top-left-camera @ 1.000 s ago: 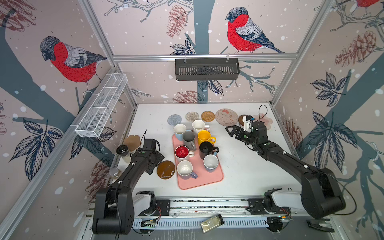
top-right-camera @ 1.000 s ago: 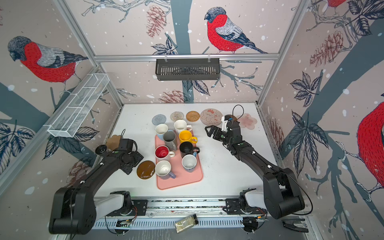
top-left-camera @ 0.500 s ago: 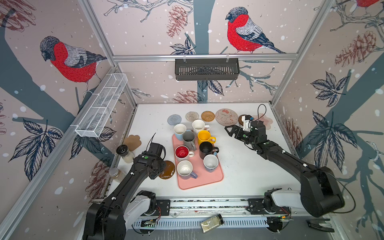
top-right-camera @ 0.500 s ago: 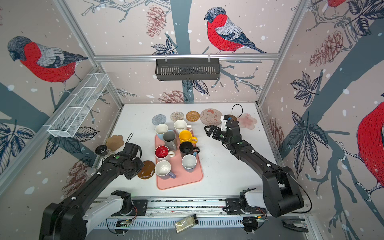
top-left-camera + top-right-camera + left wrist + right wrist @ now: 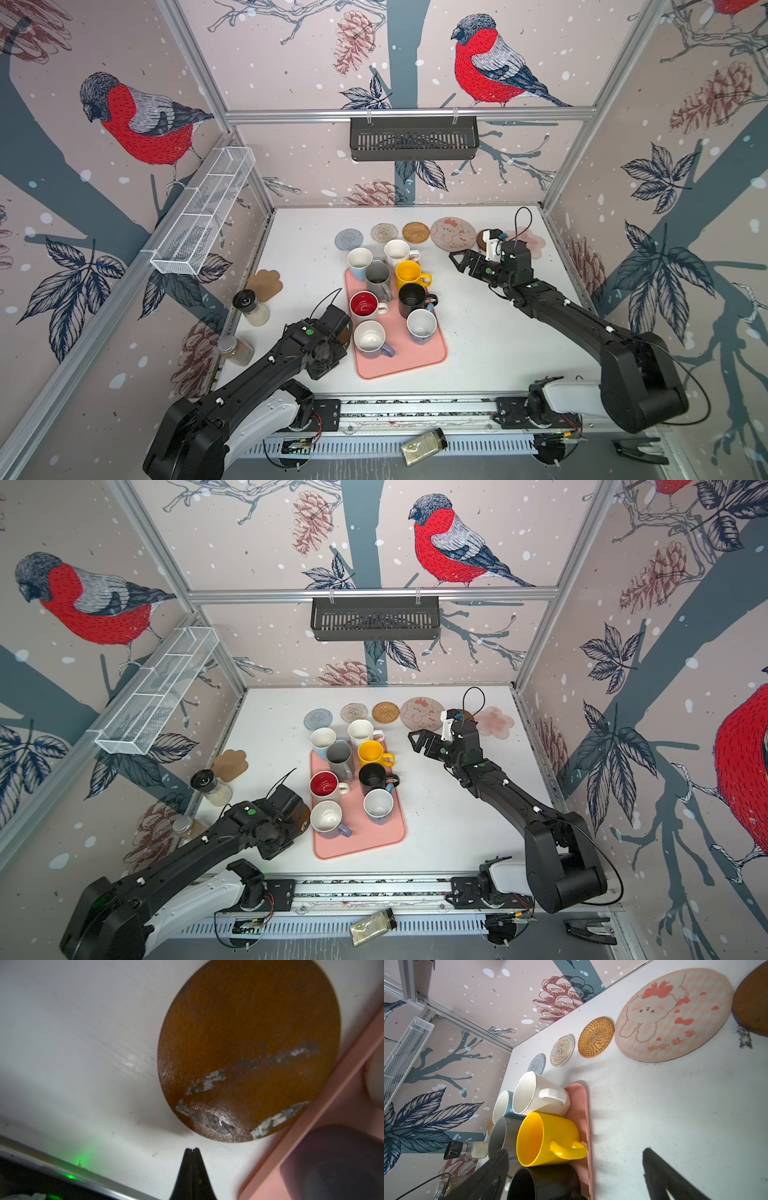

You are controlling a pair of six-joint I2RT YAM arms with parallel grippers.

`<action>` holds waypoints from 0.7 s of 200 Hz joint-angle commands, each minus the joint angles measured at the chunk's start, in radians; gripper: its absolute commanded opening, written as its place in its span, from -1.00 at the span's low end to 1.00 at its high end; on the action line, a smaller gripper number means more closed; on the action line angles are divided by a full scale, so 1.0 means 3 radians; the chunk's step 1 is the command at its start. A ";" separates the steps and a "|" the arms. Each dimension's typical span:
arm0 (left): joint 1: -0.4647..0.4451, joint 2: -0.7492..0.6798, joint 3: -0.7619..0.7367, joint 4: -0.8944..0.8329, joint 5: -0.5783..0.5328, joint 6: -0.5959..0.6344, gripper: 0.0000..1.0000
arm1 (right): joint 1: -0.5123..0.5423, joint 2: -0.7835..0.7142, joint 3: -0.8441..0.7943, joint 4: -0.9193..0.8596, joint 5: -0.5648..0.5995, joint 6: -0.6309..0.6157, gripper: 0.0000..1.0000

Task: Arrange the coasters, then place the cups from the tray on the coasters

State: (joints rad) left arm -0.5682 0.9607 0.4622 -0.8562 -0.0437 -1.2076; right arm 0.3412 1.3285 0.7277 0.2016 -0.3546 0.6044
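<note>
While cups crowd the pink tray, left gripper pinched empty just beside dark brown coaster lying flat against tray edge; right gripper spread wide, empty, near cartoon coaster.

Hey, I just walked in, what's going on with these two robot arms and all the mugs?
The left gripper, fingers shut and empty, has its tips just short of a dark brown coaster lying flat beside the pink tray. The right gripper hangs open near the yellow cup. Six other coasters line the far edge of the table, a paw-shaped coaster lies off to the left, and no cup stands on a coaster yet.
</note>
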 commanded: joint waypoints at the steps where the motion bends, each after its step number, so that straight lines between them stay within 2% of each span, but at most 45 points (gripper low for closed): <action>1: -0.0063 0.0082 -0.0062 0.0249 0.0081 -0.0162 -1.00 | 0.0001 -0.0009 0.0004 -0.0002 0.0021 -0.0029 1.00; 22: -0.0069 0.0203 -0.0061 0.0375 0.0061 -0.0144 -1.00 | 0.0000 -0.0014 0.0003 -0.0006 0.0026 -0.0036 1.00; 36: -0.0069 0.0261 -0.0025 0.0457 0.0037 -0.0117 -0.91 | -0.0001 -0.0013 0.0003 -0.0011 0.0031 -0.0034 1.00; 65: -0.0069 0.0426 0.0036 0.0507 -0.0055 -0.0100 -0.87 | 0.0001 -0.0009 0.0003 -0.0023 0.0031 -0.0040 1.00; 98: -0.0056 0.0660 0.0171 0.0516 -0.0314 -0.0090 -0.86 | 0.0005 -0.0013 0.0011 -0.0056 0.0041 -0.0051 1.00; 140: 0.0294 0.0897 0.0329 0.0656 -0.0386 0.0275 -0.82 | 0.0036 0.0046 0.0046 -0.0089 0.0043 -0.0064 0.99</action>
State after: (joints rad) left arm -0.5312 1.2083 0.5453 -0.6956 -0.1173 -1.2049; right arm 0.3462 1.3312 0.7284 0.1925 -0.3477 0.6010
